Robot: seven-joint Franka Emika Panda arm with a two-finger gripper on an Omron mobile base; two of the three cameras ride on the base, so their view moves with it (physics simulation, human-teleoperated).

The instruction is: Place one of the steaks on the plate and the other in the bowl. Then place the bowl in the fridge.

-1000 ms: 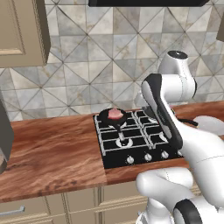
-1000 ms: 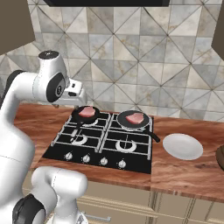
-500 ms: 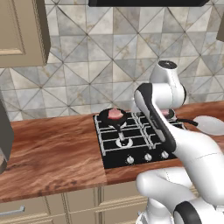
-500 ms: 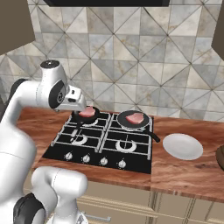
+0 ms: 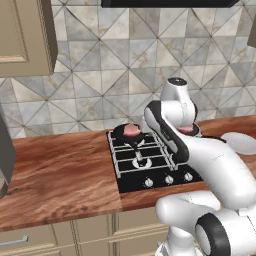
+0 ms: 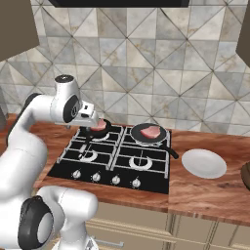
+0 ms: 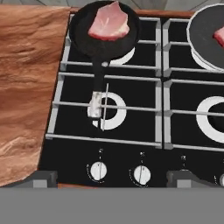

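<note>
1. Hand view: near steak [image 7: 109,21] lies in the small black frying pan [image 7: 103,39] on the hob [image 7: 131,127].
2. Jaws spread wide, empty; lower centred over the meat, clear of the pan rim.
3. Plate [image 6: 203,163] waits on the tabletop [image 6: 205,188], right.

No legible text, labels or numbers anywhere.
</note>
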